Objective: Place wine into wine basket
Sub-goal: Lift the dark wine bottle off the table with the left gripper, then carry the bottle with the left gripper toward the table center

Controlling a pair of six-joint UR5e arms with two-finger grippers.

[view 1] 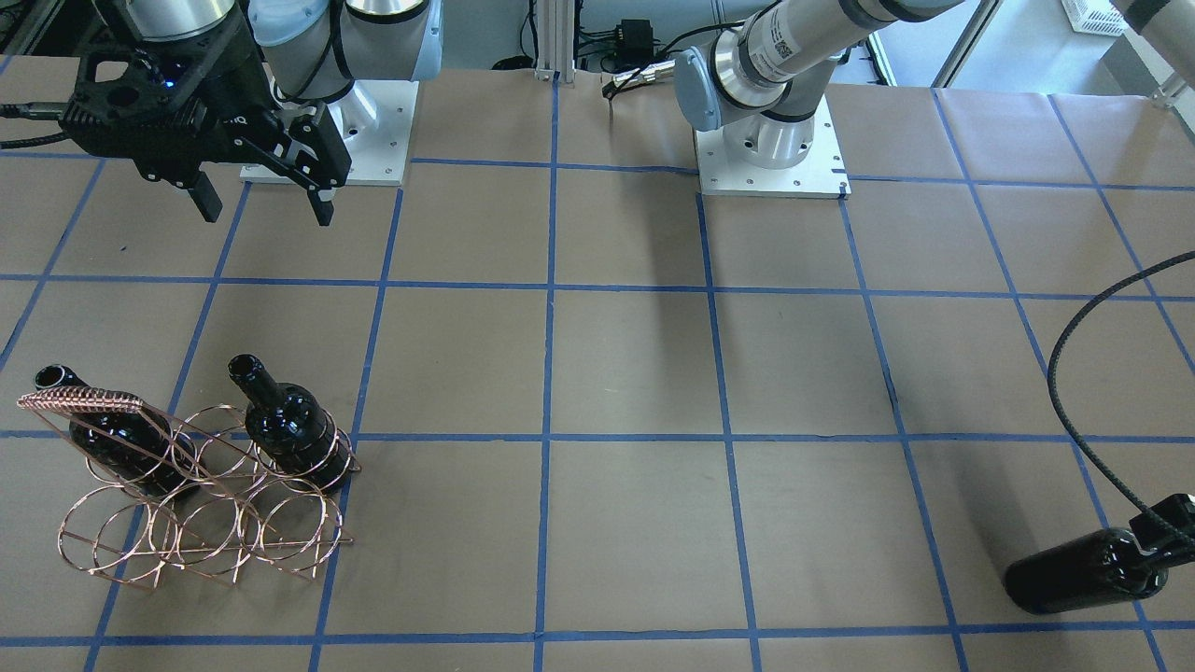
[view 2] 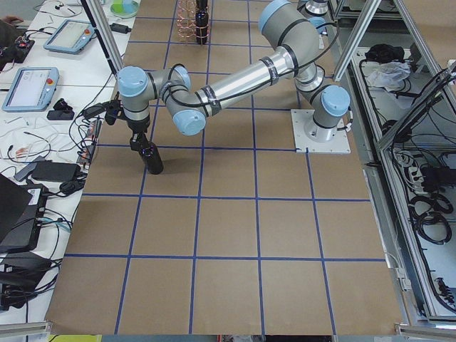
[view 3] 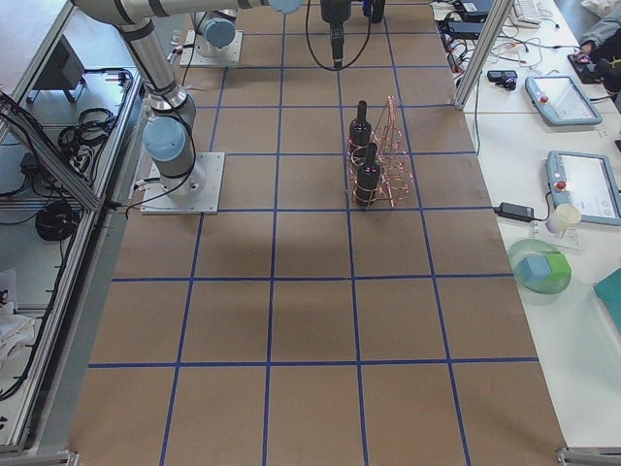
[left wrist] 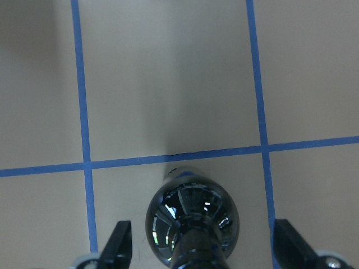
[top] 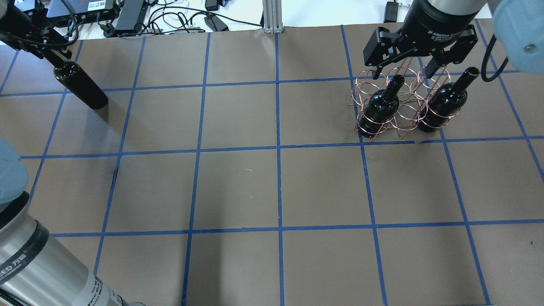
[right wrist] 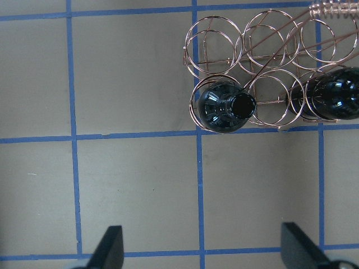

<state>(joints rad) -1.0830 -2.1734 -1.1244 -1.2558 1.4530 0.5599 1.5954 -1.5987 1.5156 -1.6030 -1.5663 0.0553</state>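
Observation:
A glossy black wine bottle (top: 80, 87) stands near the table's far left corner; it also shows in the front view (view 1: 1083, 569). My left gripper (left wrist: 205, 244) is open, its fingers (left wrist: 119, 244) wide on either side of the bottle's neck (left wrist: 193, 221) without touching. The copper wire wine basket (top: 403, 108) stands at the far right and holds two look-alike bottles, one at its left end (top: 381, 108) and one at its right end (top: 444, 104). My right gripper (right wrist: 203, 246) is open and empty, raised above the table on the robot's side of the basket (right wrist: 263, 61).
Blue tape lines grid the brown paper table (top: 276, 187). Cables and power boxes (top: 127, 12) lie past the far edge. Operator tables with tablets (view 2: 32, 85) run along that side. The arm bases (view 1: 770, 154) are bolted at the near edge.

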